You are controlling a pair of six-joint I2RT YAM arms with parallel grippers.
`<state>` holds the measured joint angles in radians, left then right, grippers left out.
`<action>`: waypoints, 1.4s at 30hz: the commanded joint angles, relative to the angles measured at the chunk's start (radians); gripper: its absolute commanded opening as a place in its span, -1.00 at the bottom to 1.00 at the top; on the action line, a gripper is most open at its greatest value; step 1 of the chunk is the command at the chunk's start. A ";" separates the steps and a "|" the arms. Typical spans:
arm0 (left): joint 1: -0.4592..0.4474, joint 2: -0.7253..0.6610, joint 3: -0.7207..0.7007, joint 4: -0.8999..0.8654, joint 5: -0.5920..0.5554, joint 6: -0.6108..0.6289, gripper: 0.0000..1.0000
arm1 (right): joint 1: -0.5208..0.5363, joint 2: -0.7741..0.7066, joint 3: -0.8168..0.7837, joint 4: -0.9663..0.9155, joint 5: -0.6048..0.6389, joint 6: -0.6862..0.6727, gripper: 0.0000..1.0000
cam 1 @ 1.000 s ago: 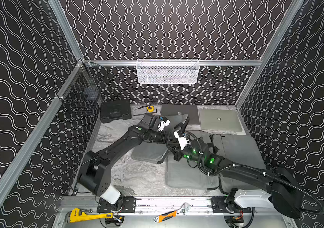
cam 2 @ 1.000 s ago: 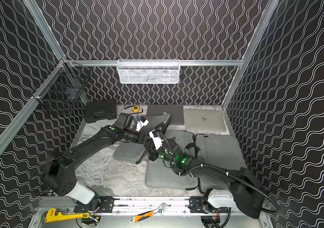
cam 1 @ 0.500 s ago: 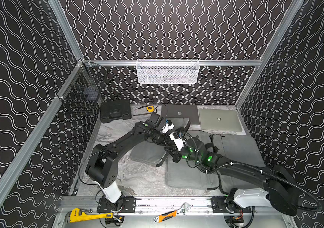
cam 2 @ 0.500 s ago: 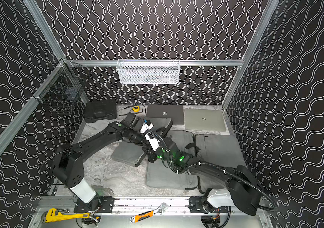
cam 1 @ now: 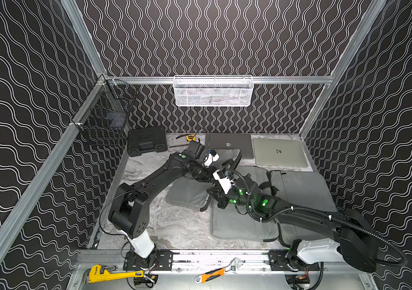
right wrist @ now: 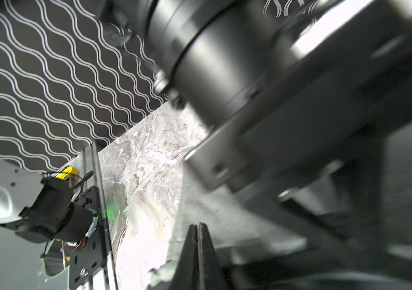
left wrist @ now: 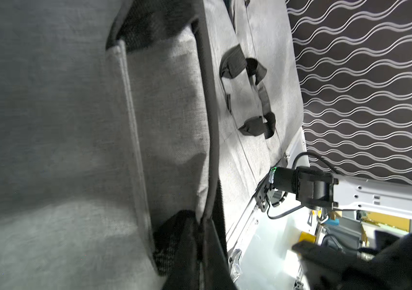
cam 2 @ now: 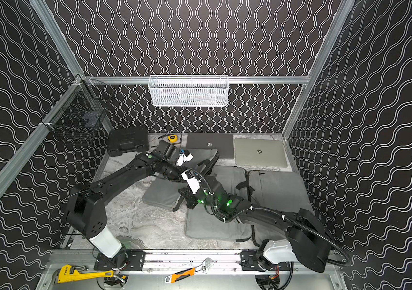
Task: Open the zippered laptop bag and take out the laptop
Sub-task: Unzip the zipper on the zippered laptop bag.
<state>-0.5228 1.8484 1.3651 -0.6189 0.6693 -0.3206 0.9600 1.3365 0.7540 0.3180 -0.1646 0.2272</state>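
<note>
Matte black boxy links on left arm (cam 1: 159,175) and right arm (cam 1: 308,216); white shell (cam 1: 140,242) at each base. Glows green at LEDs (cam 1: 265,201) along right arm joints, 1 on left. Carries black corrugated conduit (cam 1: 385,248) on right arm. White camera housing (cam 1: 225,182) at wrist. Black on right gripper (right wrist: 196,227), tapered to thin tips. Bolts to black screw-dotted plates (cam 1: 164,259).
</note>
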 commanded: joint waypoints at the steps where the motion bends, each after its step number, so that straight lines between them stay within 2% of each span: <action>1: 0.014 0.007 0.016 0.103 0.023 -0.033 -1.00 | 0.028 -0.001 -0.001 0.088 -0.008 -0.018 -1.00; 12: 0.070 -0.021 0.010 0.162 0.021 -0.099 -1.00 | 0.139 0.068 0.010 0.076 0.034 -0.122 -1.00; 15: 0.080 -0.026 0.010 0.168 0.012 -0.118 -1.00 | 0.187 0.100 0.026 0.042 0.094 -0.173 -1.00; 20: 0.114 -0.052 -0.049 0.289 0.062 -0.231 -1.00 | 0.257 0.148 0.017 0.054 0.215 -0.243 -1.00; 27: 0.144 -0.100 -0.135 0.445 0.100 -0.375 -1.00 | 0.384 0.282 0.075 0.030 0.455 -0.388 -1.00; 33: 0.146 -0.100 -0.127 0.384 0.094 -0.318 -1.00 | 0.408 0.285 0.058 0.093 0.467 -0.372 -1.00; 39: 0.140 -0.076 -0.084 0.188 0.048 -0.158 -0.99 | 0.409 0.269 0.045 0.108 0.473 -0.379 -1.00; 42: 0.121 -0.067 -0.054 0.076 0.009 -0.058 -0.73 | 0.410 0.271 0.051 0.105 0.479 -0.378 -1.00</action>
<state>-0.3943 1.7771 1.2785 -0.5880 0.7345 -0.5076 1.3533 1.6081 0.7986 0.4374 0.4297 -0.1547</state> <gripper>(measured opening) 0.088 0.049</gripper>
